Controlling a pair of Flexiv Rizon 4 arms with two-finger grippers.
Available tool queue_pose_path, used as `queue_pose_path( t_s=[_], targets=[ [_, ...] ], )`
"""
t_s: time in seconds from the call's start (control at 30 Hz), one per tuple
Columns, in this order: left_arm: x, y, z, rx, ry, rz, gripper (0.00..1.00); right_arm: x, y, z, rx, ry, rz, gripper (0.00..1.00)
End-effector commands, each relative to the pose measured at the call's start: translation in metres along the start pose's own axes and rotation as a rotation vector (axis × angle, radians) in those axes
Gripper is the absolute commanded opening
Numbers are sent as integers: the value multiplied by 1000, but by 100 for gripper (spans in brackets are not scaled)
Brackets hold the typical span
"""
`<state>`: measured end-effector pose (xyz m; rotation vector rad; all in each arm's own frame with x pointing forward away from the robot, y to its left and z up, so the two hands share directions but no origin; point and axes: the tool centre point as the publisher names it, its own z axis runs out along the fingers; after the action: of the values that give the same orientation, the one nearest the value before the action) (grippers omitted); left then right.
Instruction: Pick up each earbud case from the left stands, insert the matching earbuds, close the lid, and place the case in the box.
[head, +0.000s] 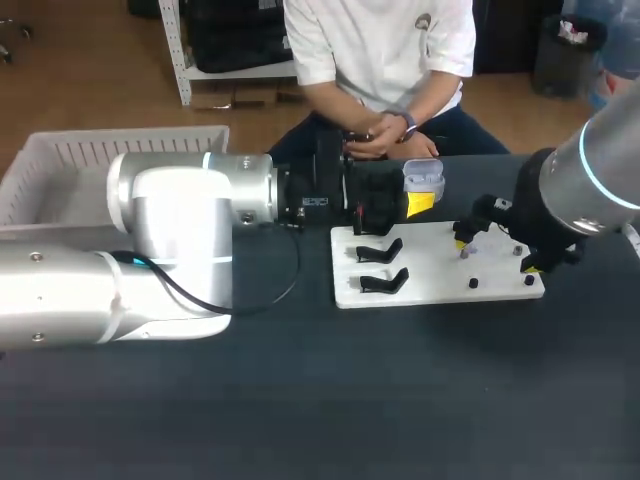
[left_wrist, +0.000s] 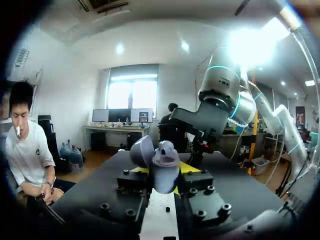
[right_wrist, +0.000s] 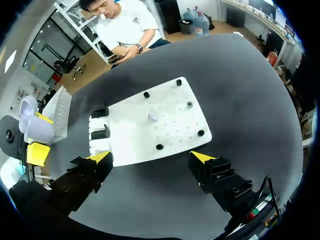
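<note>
Head view: left fingers (head: 420, 205) clamp the open earbud case (head: 423, 178).

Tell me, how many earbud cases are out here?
1. The case sits lid open in the left gripper, near the white board's far edge. The left arm covers part of the table, so another could be hidden.

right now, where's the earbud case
Head view, middle: the earbud case, lid open, sits gripped in the left gripper by the white board's far edge, left of the right gripper.
</note>
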<state>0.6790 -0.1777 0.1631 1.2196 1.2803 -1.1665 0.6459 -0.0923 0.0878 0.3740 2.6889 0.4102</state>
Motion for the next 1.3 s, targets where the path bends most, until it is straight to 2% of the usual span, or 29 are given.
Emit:
queue_pose_path(
  t_s=[0.03,0.33,0.37,0.47,0.5,0.53,0.67,0.77,0.8,0.83,1.3],
  targets=[
    [1,-1,0,-6,-7,4,0,-14,7,38,5,21,-9,100],
    [1,-1,0,-6,-7,4,0,-25,6,61,-13,79,-11,100],
    [1,-1,0,-6,-7,4,0,-25,6,63,-14,80,-11,98],
    [1,-1,0,-6,-7,4,0,-27,6,67,-19,94,-11,84],
    [1,-1,0,-6,-7,4,0,-28,6,68,-19,94,-12,83],
    [1,-1,0,-6,-7,4,0,-29,6,69,-20,98,-15,75],
    [1,-1,0,-6,-7,4,0,-34,7,70,-16,107,-18,69],
    [1,-1,0,-6,-7,4,0,-35,7,70,-18,113,-17,69],
    [1,-1,0,-6,-7,4,0,-35,8,71,-18,118,-21,68],
    [1,-1,0,-6,-7,4,0,-35,8,71,-18,120,-22,62],
    [1,-1,0,-6,-7,4,0,-34,6,79,-21,144,-17,57]
  ],
)
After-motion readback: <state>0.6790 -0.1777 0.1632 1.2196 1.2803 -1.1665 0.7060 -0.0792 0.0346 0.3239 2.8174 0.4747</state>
